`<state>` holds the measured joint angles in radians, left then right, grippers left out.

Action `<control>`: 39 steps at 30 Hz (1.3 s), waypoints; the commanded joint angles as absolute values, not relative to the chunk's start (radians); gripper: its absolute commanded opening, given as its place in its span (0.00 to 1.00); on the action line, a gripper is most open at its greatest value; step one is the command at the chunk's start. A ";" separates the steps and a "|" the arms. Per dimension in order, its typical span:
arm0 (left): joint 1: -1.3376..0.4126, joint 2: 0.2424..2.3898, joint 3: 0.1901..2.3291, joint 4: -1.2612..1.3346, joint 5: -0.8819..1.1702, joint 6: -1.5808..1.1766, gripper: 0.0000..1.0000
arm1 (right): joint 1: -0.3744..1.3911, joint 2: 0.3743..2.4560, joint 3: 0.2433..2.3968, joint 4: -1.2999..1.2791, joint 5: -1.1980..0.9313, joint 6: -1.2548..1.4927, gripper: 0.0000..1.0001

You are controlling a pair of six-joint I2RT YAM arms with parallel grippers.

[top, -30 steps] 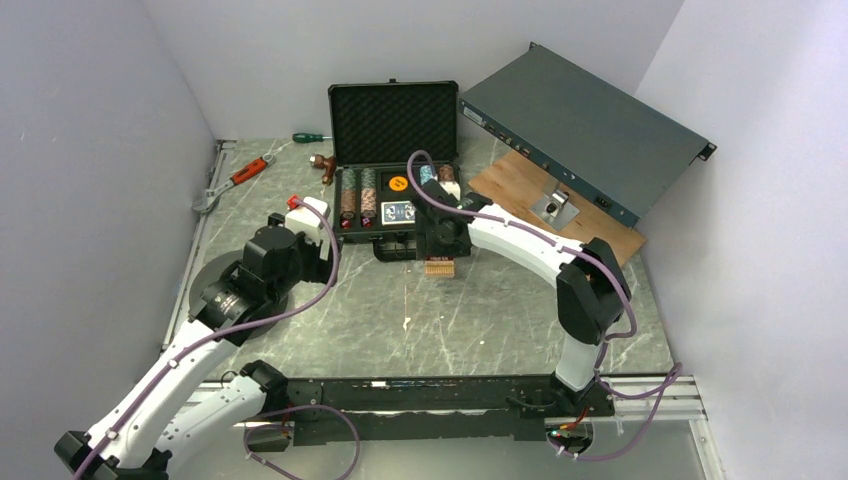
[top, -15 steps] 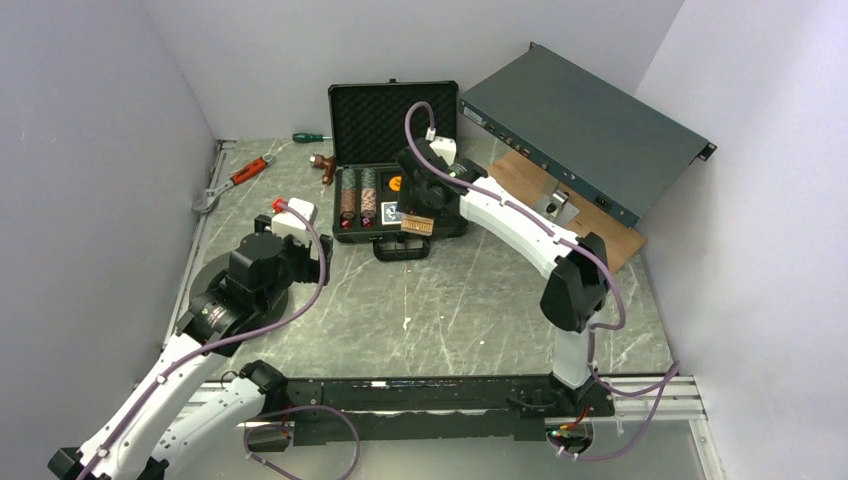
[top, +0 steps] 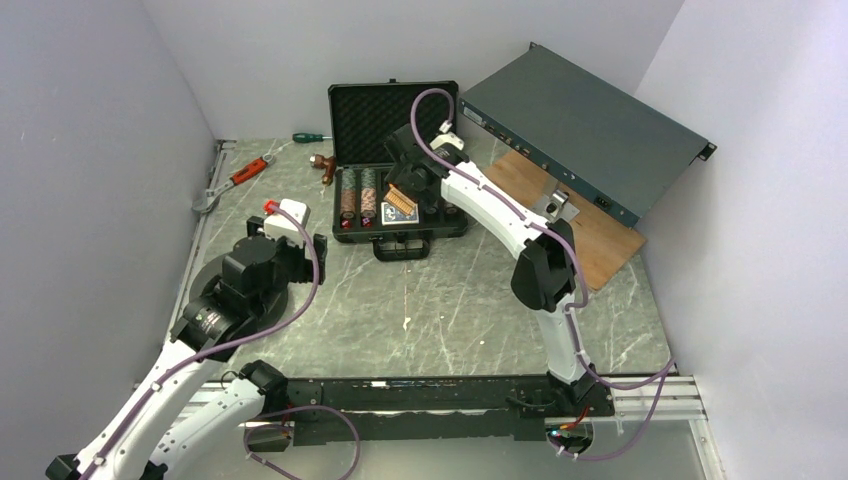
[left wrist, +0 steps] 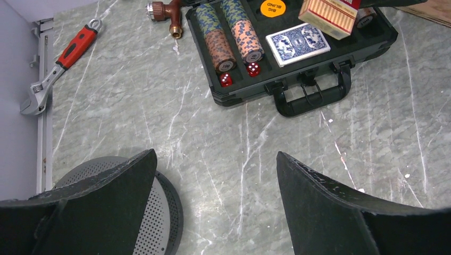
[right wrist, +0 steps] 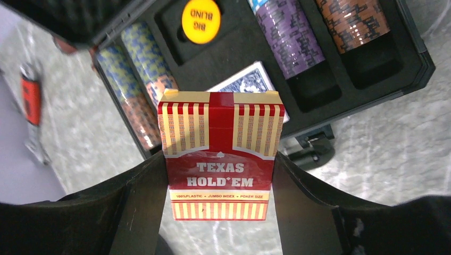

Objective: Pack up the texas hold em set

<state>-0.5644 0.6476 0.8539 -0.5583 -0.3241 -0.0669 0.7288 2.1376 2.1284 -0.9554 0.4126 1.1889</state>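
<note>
Hovering above the open black case (left wrist: 255, 88), your right pincer (right wrist: 219, 180) is clamped on the red card deck (right wrist: 220, 133); your left pincer (left wrist: 215, 186) hangs apart over the surface (left wrist: 159, 122) nearby.

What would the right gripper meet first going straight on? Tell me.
Probably the blue deck lying in the case, met by the red deck the right gripper holds; depth unclear.

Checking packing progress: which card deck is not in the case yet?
The red Texas Hold'em deck, gripped by the right gripper over the open case; the blue deck already lies flat inside.
</note>
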 commanded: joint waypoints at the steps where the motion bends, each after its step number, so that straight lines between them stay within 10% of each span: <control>1: -0.561 0.631 0.853 -0.525 -0.345 -0.071 0.89 | 0.723 2.114 2.145 -0.857 0.494 1.381 0.00; 39: -0.561 0.628 0.847 -0.520 -0.330 -0.069 0.89 | 0.751 2.422 2.259 -0.505 0.807 1.835 0.00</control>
<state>-0.5644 0.6384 0.8505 -0.5579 -0.3305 -0.0669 0.7582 2.4142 2.2093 -0.6262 0.7334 1.8256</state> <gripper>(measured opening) 0.886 0.672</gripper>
